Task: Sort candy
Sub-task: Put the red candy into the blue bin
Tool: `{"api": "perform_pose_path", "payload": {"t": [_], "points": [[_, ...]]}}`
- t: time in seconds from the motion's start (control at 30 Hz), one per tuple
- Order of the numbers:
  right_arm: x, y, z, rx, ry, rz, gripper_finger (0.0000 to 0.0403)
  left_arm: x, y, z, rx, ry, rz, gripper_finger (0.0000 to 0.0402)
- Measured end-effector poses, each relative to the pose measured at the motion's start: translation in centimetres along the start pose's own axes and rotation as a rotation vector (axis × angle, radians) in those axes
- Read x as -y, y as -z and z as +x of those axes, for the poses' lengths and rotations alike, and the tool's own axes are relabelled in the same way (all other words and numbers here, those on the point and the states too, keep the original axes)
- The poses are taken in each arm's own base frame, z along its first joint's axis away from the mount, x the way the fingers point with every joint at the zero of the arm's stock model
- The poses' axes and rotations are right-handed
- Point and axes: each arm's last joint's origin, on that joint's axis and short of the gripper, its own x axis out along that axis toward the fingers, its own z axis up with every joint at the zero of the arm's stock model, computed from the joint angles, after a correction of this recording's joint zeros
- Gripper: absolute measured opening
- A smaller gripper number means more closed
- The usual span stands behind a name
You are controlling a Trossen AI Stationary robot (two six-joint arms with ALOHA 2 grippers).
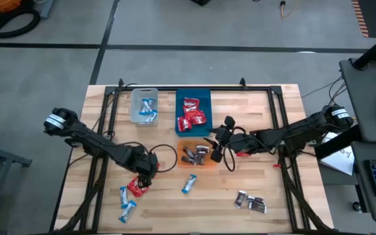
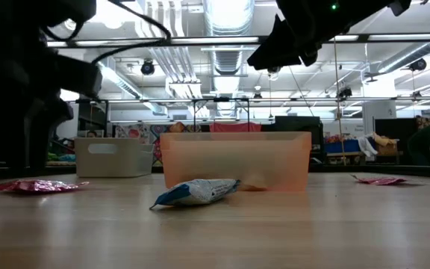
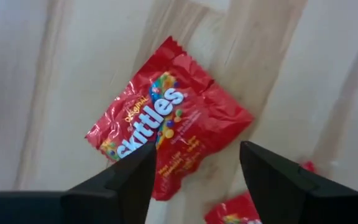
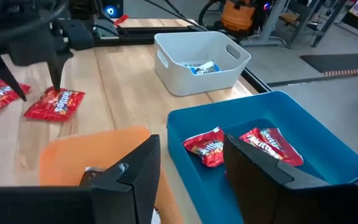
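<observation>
1. Red Skittles pack [image 3: 169, 134] lies flat on the wooden bench [image 1: 286, 196], left-near area; left pincer [image 1: 147, 171] hangs over it, fingers partly open, nothing held.
2. To do it well, I'd say: drop straight down, straddle the pack across its narrow width, pinch a raised crinkle, avoid the second red pack [image 3: 235, 210] just beside it.
3. Red packs belong in the blue bin [image 1: 193, 112], far centre; blue-and-white ones [image 1: 128, 210] in the clear bin [image 1: 144, 106]; dark ones [image 1: 250, 203] in the orange bin [image 1: 198, 154].
4. Right pincer [image 1: 220, 145] hovers at the orange bin's right edge, fingers parted, apparently empty.
5. Both wrist views show the pack's print and the clear gap between the fingers; high view hides that under the arm.
6. Low view shows a blue-and-white candy [image 2: 198, 192] near the orange bin.
</observation>
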Motion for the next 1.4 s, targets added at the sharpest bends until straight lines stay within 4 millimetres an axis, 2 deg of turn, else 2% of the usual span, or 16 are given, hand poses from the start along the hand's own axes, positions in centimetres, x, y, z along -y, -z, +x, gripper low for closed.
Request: {"api": "perform_pose_path", "payload": {"t": [0.23, 0.47, 0.63, 0.93, 1.13, 1.4], "points": [[0.0, 0.1, 0.1, -0.004, 0.000, 0.001, 0.0169, 0.3, 0.0, 1.9, -0.054, -0.058, 0.067, 0.0228], [0.0, 0.2, 0.2, -0.010, 0.004, -0.002, 0.0164, 0.3, 0.0, 2.7, -0.063, -0.107, 0.074, 0.0212], [0.0, 0.4, 0.4, -0.017, 0.007, -0.001, 0.0167, 0.2, 0.0, 2.7, -0.057, -0.120, 0.074, 0.0172], [-0.1, 0.4, 0.5, -0.018, 0.007, -0.002, 0.0168, 0.0, -0.1, 2.4, -0.021, -0.142, 0.074, 0.0061], [-0.1, 0.5, 0.4, -0.024, 0.008, -0.006, 0.0167, -0.2, 0.0, 1.5, 0.016, -0.137, 0.049, 0.0006], [0.0, 0.7, 0.4, -0.040, 0.010, -0.017, 0.0159, -0.8, -0.3, -2.8, 0.245, -0.062, -0.018, 0.0001]]}}
